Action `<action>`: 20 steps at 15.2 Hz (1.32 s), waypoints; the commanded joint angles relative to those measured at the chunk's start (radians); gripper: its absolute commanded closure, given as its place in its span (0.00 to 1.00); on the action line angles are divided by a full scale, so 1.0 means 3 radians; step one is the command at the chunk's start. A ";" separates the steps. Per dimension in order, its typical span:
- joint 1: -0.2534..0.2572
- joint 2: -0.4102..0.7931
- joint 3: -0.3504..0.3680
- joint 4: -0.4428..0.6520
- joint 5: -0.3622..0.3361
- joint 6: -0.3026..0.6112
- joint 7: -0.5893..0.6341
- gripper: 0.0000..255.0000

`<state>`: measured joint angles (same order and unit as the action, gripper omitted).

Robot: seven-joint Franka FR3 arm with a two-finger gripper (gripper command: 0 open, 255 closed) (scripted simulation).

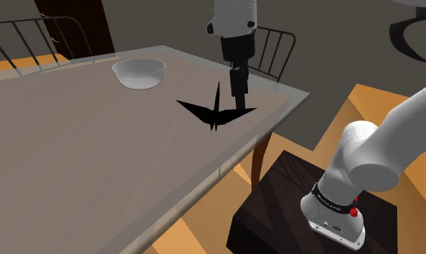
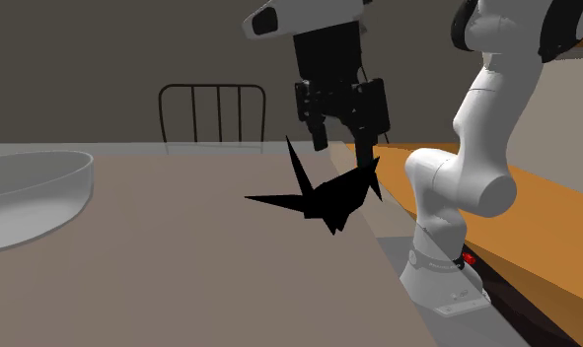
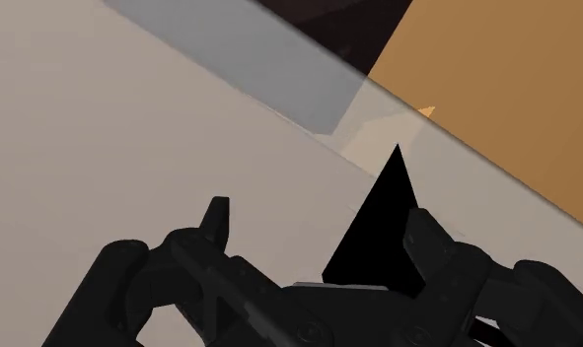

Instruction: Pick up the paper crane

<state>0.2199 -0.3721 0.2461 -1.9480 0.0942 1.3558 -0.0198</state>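
Although the end effector point(image 3: 319, 217) straddles one wing of the black paper crane point(image 3: 383, 237), its fingers point(image 3: 217, 212) stand apart without clasping it, so closing and lifting seem left.

Smooth, matt grey tabletop point(image 1: 96, 151); a flat, matt black crane point(image 1: 217, 113); a glossy, translucent, glass-like bowl point(image 1: 139, 81); a smooth, faintly shiny white arm point(image 1: 370, 155).

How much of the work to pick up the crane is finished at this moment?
Done: the gripper is down at the black paper crane. In hand: its fingers stand open, with one crane tip between them, beside one finger and apart from the other. Left: closing and lifting; the crane seems to rest on the table.
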 commanded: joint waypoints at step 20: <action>0.0151 0.0268 0.0228 0.0013 -0.0023 0.0182 -0.0008 1.00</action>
<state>0.2652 -0.2924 0.3145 -1.9439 0.0873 1.4097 -0.0223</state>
